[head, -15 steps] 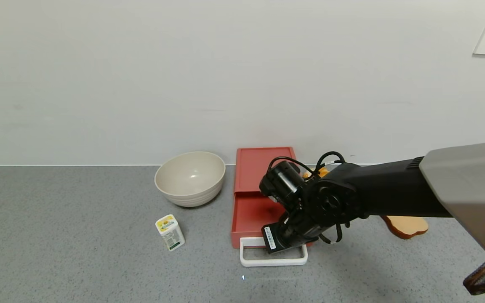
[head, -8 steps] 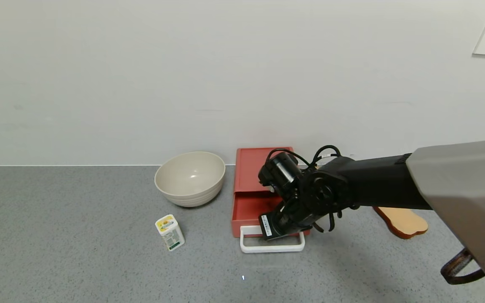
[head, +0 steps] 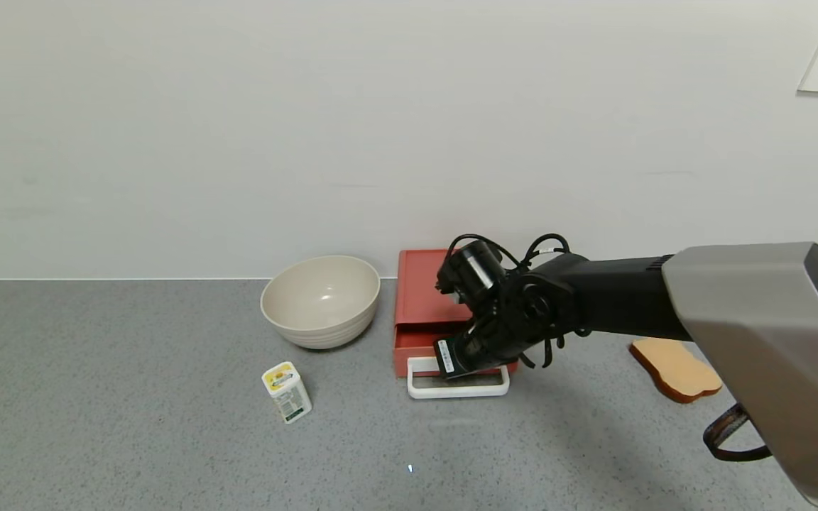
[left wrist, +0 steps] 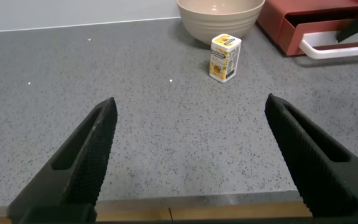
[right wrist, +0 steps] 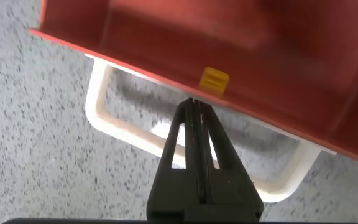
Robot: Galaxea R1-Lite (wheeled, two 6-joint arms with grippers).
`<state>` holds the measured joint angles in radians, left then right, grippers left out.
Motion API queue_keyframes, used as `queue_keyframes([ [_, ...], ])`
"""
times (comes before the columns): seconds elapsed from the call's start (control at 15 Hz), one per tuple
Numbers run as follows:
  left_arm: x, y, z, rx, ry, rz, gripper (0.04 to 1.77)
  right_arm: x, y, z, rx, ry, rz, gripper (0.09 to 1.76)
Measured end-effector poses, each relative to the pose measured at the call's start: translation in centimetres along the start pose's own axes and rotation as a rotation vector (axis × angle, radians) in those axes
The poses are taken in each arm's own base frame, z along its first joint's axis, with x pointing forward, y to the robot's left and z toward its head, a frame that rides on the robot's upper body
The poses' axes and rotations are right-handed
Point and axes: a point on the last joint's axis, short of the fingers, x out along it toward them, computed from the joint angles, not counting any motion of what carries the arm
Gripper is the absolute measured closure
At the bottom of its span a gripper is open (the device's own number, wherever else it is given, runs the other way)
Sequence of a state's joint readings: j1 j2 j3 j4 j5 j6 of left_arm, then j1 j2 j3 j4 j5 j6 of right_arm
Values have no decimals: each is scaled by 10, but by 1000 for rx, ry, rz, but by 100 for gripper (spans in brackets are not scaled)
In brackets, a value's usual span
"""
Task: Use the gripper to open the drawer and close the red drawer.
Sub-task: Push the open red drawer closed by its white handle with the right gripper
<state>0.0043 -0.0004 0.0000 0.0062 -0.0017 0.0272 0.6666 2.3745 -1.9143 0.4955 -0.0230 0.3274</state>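
My right hand (right wrist: pixel 193 109), fingers pinched together, presses the front of the red drawer (head: pixel 429 339) (nearly shut, beside the bowl (head: pixel 320 299)); push straight, stay centred. Left hand (left wrist: pixel 191 155) open, idle over worktop (head: pixel 132 397).

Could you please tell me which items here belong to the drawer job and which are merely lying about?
In use: salmon-red plastic drawer box, its white loop handle, black right gripper shut against the drawer front.
Lying about: beige bowl, small white-and-yellow carton, slice of bread, idle open left gripper.
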Motion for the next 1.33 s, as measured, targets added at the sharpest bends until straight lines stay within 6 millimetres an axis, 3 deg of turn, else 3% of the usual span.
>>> queue_keyframes([
  [0.53, 0, 0, 0, 0, 0, 0, 9, 17, -10, 15, -50, -84, 6, 173],
  [1.33, 0, 0, 0, 0, 0, 0, 9, 25, -15, 22, -86, -159, 0, 173],
])
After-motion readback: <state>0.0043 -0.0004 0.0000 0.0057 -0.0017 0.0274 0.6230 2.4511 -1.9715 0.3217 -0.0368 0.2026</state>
